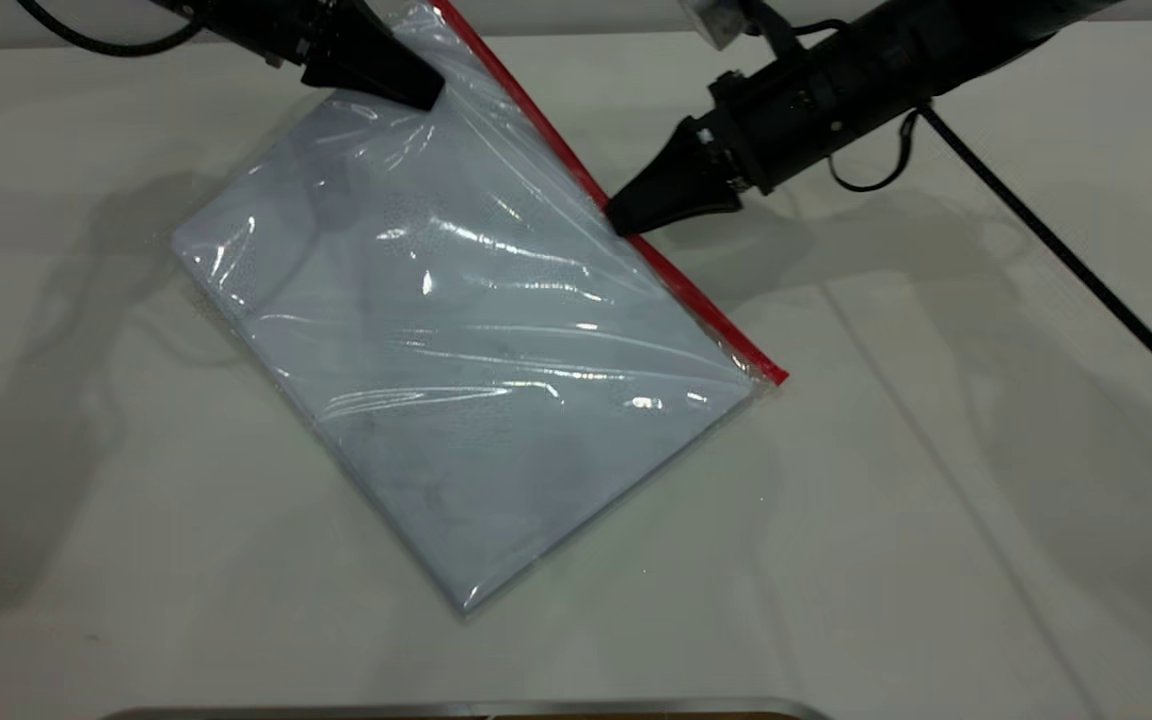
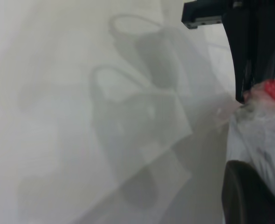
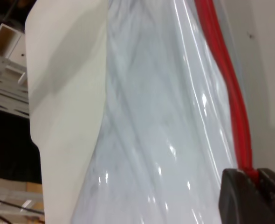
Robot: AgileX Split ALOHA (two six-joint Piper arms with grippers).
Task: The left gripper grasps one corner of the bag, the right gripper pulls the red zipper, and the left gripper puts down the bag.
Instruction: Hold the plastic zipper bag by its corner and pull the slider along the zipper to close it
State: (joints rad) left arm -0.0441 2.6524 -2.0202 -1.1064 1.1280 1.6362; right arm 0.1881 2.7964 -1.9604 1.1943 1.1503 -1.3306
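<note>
The bag point(image 1: 456, 350), a clear pouch with white sheets inside, lies tilted on the table, its far corner lifted. The left gripper point(image 1: 416, 95) is shut on that far corner beside the zipper's end. In the left wrist view its fingers point(image 2: 249, 56) pinch the bag low point(image 2: 263, 135) at the right. The red zipper point(image 1: 706, 300) runs along the bag's right long edge. The right gripper point(image 1: 621, 220) is shut on the zipper about midway along it. In the right wrist view the right gripper point(image 3: 255, 175) clamps the red zipper point(image 3: 228, 79) beside the bag point(image 3: 165, 116).
The right arm's black cable point(image 1: 1066, 260) trails across the white table point(image 1: 936, 520) toward the right edge. A metallic rim point(image 1: 456, 708) shows at the near edge. The table's edge point(image 3: 32, 116) shows in the right wrist view, with shelving beyond it.
</note>
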